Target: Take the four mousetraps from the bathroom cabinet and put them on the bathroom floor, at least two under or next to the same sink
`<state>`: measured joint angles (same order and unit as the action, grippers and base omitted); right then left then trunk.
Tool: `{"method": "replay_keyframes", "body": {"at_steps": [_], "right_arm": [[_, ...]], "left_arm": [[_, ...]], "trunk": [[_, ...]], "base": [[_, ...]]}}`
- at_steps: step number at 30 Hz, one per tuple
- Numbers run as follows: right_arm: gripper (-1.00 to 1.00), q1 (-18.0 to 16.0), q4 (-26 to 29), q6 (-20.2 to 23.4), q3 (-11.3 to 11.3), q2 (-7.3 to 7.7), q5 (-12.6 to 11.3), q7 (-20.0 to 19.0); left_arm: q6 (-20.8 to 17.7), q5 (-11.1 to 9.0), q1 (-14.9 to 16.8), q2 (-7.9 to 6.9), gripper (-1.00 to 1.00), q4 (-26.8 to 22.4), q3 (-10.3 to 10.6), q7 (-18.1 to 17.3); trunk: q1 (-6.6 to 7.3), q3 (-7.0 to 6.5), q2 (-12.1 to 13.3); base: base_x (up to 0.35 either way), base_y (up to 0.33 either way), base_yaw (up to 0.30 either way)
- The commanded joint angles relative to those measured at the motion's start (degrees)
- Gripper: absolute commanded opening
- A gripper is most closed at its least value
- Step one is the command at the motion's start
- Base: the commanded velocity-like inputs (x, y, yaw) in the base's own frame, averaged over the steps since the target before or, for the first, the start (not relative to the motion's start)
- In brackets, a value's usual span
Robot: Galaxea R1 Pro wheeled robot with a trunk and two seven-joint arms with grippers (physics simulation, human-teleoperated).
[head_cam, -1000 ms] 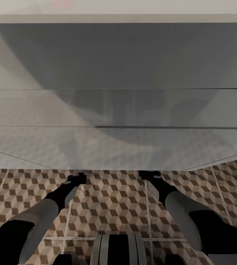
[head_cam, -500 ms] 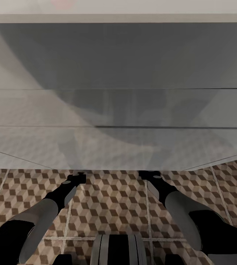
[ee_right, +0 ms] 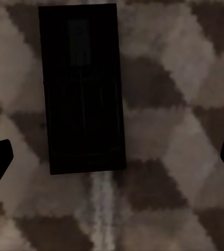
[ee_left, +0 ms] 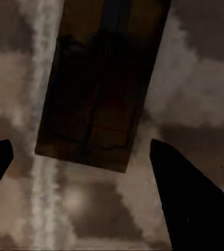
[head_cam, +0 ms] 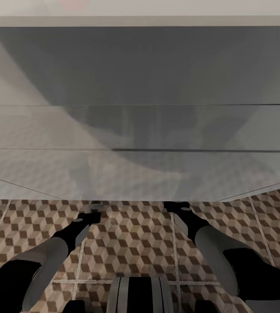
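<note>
You are reaching both arms under the sink (head_cam: pixel 140 130), each tool spread wide: the left tool (ee_left: pixel 85 172) over one mousetrap (ee_left: pixel 98 83), the right tool (ee_right: pixel 112 157) over another mousetrap (ee_right: pixel 82 89), both lying on the floor (head_cam: pixel 127 234). Lifting risks striking the sink's underside; open floor is lying behind you.

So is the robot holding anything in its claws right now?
Nothing. Both tools are open, and a mousetrap lies on the bathroom floor below the left; another below the right.
</note>
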<state>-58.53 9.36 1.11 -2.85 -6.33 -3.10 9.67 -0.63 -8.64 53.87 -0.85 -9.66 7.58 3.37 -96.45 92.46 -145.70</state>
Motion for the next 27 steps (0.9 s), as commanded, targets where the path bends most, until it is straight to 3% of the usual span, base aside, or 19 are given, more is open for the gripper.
{"method": "replay_keyframes", "body": {"at_steps": [1,27], "right_arm": [[1.0,-0.01,0.04,0.12,-0.31,0.0,-0.33,0.26],[1.0,-0.01,0.04,0.1,-0.31,0.0,-0.39,0.26]], "left_arm": [[-0.05,-0.59,0.01,-0.02,1.0,-0.04,0.5,0.24],[0.13,-0.57,0.01,0.01,1.0,-0.09,0.5,0.24]], "trunk": [[0.01,0.03,-0.01],[0.01,0.03,-0.01]], "base": [[0.0,0.0,0.0],[0.0,0.0,0.0]]}}
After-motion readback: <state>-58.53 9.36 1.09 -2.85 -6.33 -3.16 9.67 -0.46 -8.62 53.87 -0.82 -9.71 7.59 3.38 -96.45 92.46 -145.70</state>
